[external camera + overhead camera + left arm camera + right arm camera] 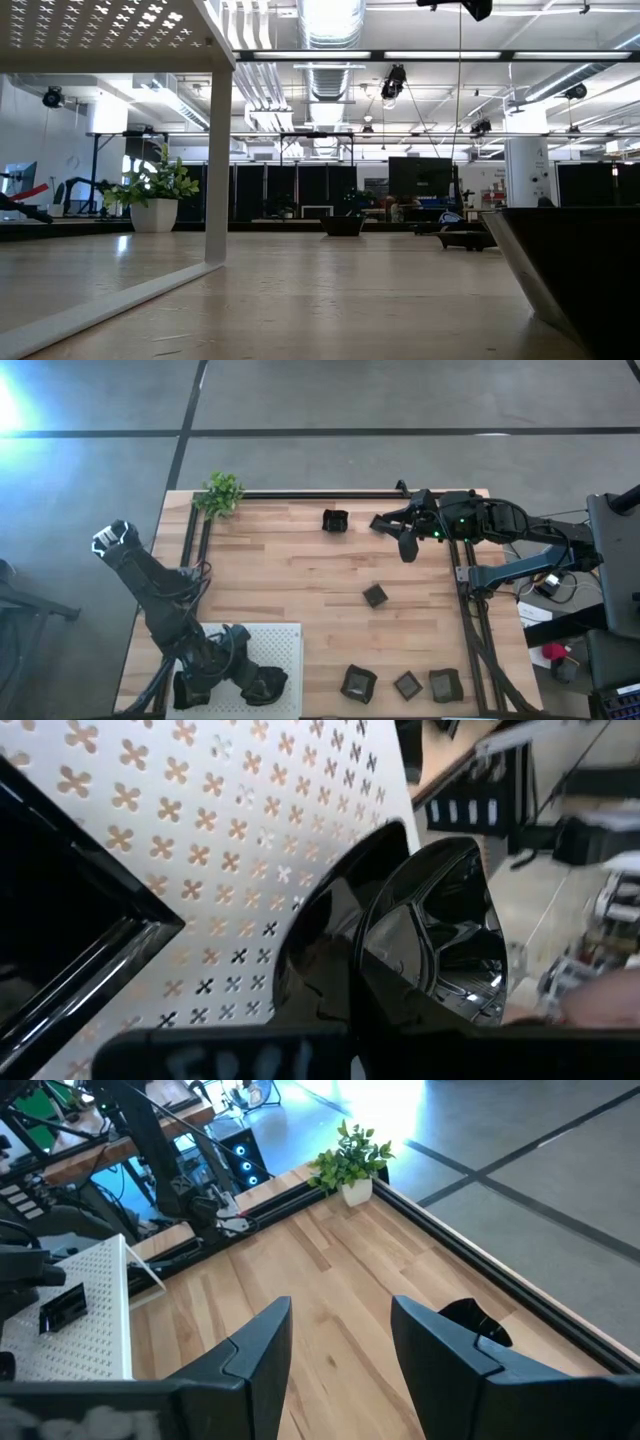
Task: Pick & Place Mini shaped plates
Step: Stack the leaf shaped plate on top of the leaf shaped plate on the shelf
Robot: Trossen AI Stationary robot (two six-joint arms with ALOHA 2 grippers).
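You've got the wooden desk [300,590] filling the high view, with the white perforated board [275,660] at its near left corner. The left arm is folded down over that board; its left pincer [262,686] is clenched, parked at the board's near edge, and you can't tell from the wrist view whether the glossy dark rounded thing right in front of it is a plate. The right arm reaches in from the right rail, and the right pincer [340,1350] hangs released above the desk's far side, fingers spread with nothing between them.

6 mini shaped plates show on the desk: 2 [335,520] near the far edge, one partly under the right pincer; 1 [375,595] mid-desk; 3 in a row along the near edge [358,682], [407,684], [444,684].

The small green plant [221,493] sits at the far left corner.
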